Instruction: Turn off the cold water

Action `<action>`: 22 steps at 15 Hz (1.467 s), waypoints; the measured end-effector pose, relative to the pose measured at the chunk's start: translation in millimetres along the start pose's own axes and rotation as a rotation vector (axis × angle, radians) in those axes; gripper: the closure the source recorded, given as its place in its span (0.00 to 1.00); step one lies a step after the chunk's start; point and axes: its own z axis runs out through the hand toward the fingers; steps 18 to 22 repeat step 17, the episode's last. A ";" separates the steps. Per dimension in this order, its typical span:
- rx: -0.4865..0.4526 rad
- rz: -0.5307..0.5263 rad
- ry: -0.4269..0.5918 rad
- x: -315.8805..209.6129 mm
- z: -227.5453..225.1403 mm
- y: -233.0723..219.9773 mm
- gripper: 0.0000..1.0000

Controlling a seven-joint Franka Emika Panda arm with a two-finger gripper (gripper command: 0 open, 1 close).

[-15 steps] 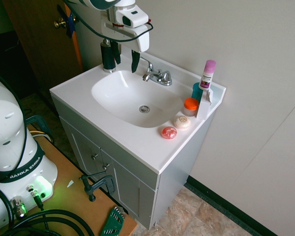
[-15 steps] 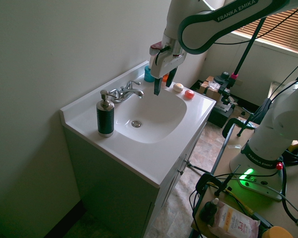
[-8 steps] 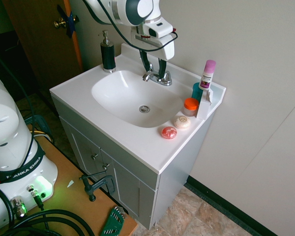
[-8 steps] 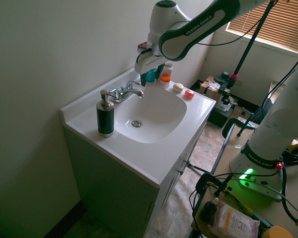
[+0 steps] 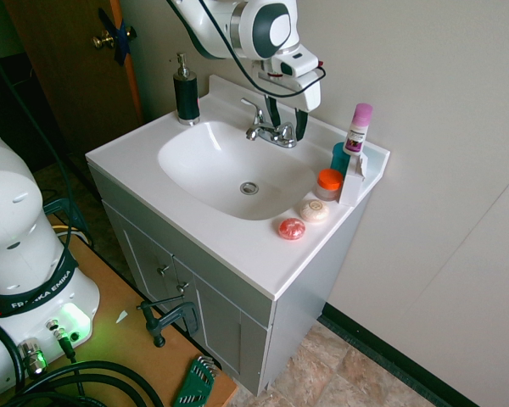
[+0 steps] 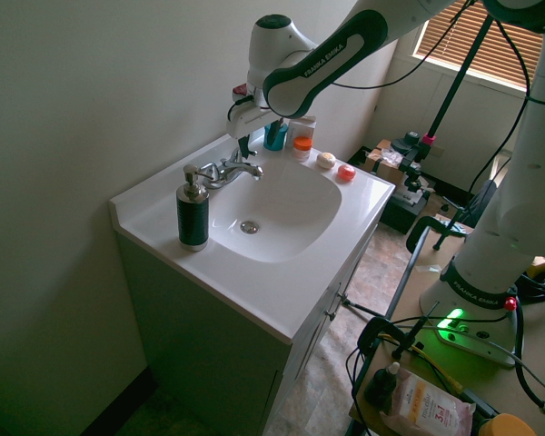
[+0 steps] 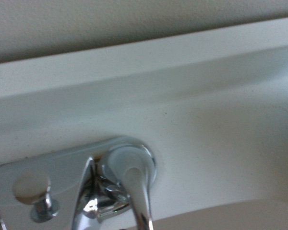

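The chrome faucet (image 5: 270,131) stands at the back of the white sink (image 5: 195,182). No stream of cold water shows. The cold tap (image 5: 286,133) is the small chrome knob at the faucet's right end; in the second exterior view this cold tap (image 6: 240,157) is partly covered by the arm. My gripper (image 5: 287,121) hangs open right over it, one dark finger on each side of the knob, and I cannot tell if they touch it. Close up, the wrist view shows a chrome lever (image 7: 131,184) and the small drain-rod knob (image 7: 32,189).
A dark soap dispenser (image 5: 185,89) stands at the sink's back left. Right of the faucet are a teal cup (image 5: 340,157), a pink-capped bottle (image 5: 357,127), an orange-lidded jar (image 5: 328,181) and two round soaps (image 5: 303,219). The wall is close behind the faucet.
My gripper has travelled from beside the soap dispenser, across the faucet, to its right end and has come down over the right-hand knob.
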 end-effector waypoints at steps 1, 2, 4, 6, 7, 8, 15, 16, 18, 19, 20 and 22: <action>-0.007 0.005 0.006 4.9 4.2 4.1 0.00; -0.014 0.014 0.013 11.3 7.4 9.0 0.00; -0.017 0.031 0.035 27.2 13.4 19.5 0.00; 0.001 0.038 0.065 42.5 16.5 18.5 0.00; 0.006 0.036 0.076 46.8 17.3 12.6 0.00; 0.001 0.032 0.078 48.8 18.7 7.2 0.00; 0.010 -0.029 -0.062 -12.3 -31.9 34.5 0.00; 0.006 -0.043 -0.101 -26.2 -40.9 49.5 0.00; 0.003 -0.054 -0.130 -38.3 -48.3 63.6 0.00; 0.003 -0.054 -0.130 -38.3 -48.3 63.6 0.00; 0.003 -0.054 -0.130 -38.3 -48.3 63.6 0.00; 0.003 -0.054 -0.130 -38.3 -48.3 63.6 0.00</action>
